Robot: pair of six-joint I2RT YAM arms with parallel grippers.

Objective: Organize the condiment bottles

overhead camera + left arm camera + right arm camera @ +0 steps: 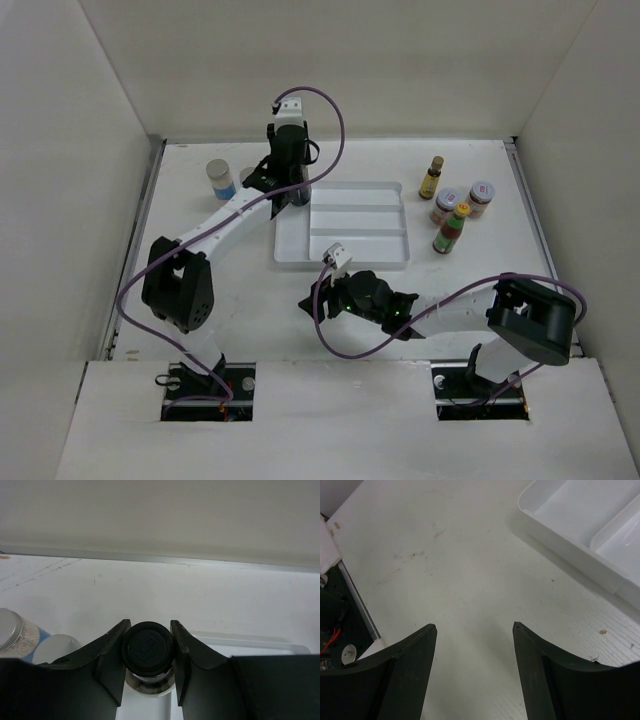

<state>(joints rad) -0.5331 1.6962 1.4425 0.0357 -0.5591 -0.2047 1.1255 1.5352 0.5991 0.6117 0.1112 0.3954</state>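
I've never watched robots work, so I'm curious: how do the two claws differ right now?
The left gripper is shut on the black-capped bottle; the right gripper is open, with nothing between its fingers. The left gripper is out at the far left corner of the white tray; the right gripper sits over bare table on the tray's near side. Both have two dark fingers.

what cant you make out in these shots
Top view: the left gripper covers the black-capped bottle; the left wrist view shows only its cap and part of its body.
Left wrist view: the silver-lidded jar is cut by the left edge.
Top view: the writing on the far-right jar is too small to read.
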